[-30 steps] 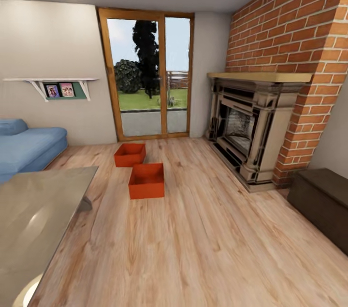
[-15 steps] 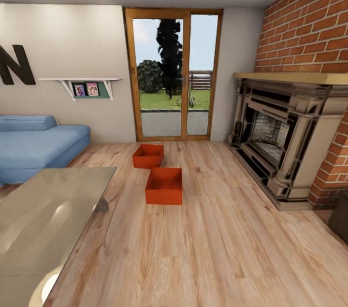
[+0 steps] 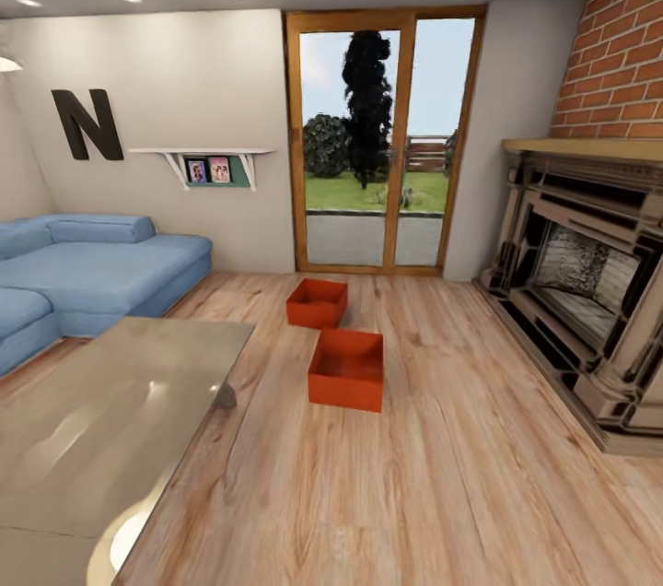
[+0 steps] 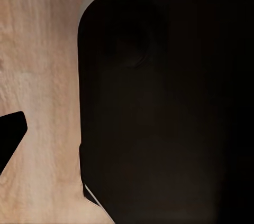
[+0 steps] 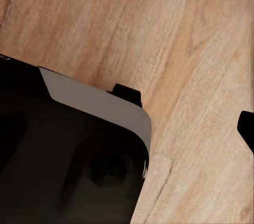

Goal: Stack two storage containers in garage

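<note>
Head view: robot is in the living room, facing the wood-framed glass doors [image 3: 382, 139]. Both storage containers sit on the light wood-plank floor [image 3: 433, 475], open tops up, nothing visible inside. Far container [image 3: 317, 303] is near the doors, roughly in front of the left pane; near container [image 3: 347, 369] is just beside it, offset toward the fireplace side and closer to the robot, with a small gap between them, not touching. Both are turned slightly off square to the doors. Blue sectional sofa [image 3: 87, 268] along the left wall, glass-topped low table [image 3: 101, 420] in the left foreground, well apart from the containers. Fireplace [image 3: 589, 291] with a brick chimney [image 3: 622, 61] on the right. Wall shelf [image 3: 204, 164] with small framed pictures and a big dark letter N [image 3: 87, 123] on the beige wall. Left wrist view: mostly a dark rounded body [image 4: 164, 102] of the robot over wood planks, plus a black tip [image 4: 10, 137] at the edge; can't tell how the left fingers stand. Right wrist view: same kind of dark body [image 5: 69, 155] with a grey rim over planks, black tip [image 5: 246, 129] at the edge; right fingers' state can't be told either.
</note>
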You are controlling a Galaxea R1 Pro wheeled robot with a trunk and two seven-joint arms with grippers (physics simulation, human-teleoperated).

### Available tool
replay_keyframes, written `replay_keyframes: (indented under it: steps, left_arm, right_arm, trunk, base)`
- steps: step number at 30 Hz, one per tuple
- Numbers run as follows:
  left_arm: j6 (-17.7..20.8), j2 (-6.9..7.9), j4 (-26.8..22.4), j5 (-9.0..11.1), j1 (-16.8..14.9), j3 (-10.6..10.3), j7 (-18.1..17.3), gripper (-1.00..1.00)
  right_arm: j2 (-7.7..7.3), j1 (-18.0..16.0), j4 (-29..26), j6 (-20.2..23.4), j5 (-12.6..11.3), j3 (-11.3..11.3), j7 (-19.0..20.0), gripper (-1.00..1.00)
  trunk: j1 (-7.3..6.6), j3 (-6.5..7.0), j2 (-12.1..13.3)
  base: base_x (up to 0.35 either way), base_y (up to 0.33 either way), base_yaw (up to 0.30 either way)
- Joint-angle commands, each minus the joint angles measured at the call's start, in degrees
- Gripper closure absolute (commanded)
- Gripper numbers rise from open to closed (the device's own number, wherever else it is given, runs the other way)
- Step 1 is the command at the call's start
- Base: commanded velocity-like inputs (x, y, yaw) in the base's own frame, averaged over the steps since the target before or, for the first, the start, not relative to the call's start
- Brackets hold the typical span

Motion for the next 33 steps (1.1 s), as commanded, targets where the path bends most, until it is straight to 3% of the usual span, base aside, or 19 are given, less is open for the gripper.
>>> replay_keyframes:
  steps: [1,21,33]
  left_arm:
    - [-0.1,0.0,0.0,0.11,-0.02,0.04,0.02,-1.0]
    - [-0.1,-0.01,0.0,0.11,-0.02,0.04,0.02,-1.0]
    - [-0.1,-0.01,0.01,0.11,-0.02,0.04,0.02,-1.0]
  right_arm:
    - [0.0,-0.04,0.11,-0.26,-0.53,0.49,-0.11,-1.0]
    - [-0.05,-0.04,0.11,-0.26,-0.54,0.47,-0.11,-1.0]
    - [0.0,-0.04,0.11,-0.26,-0.62,0.4,-0.11,-1.0]
  trunk:
    - [0.03,-0.05,-0.02]
    - [0.03,-0.05,-0.02]
    - [0.03,-0.05,-0.02]
  base:
    - [0.322,0.0,0.14]
    - [0.322,0.0,0.011]
    - [0.322,0.0,-0.138]
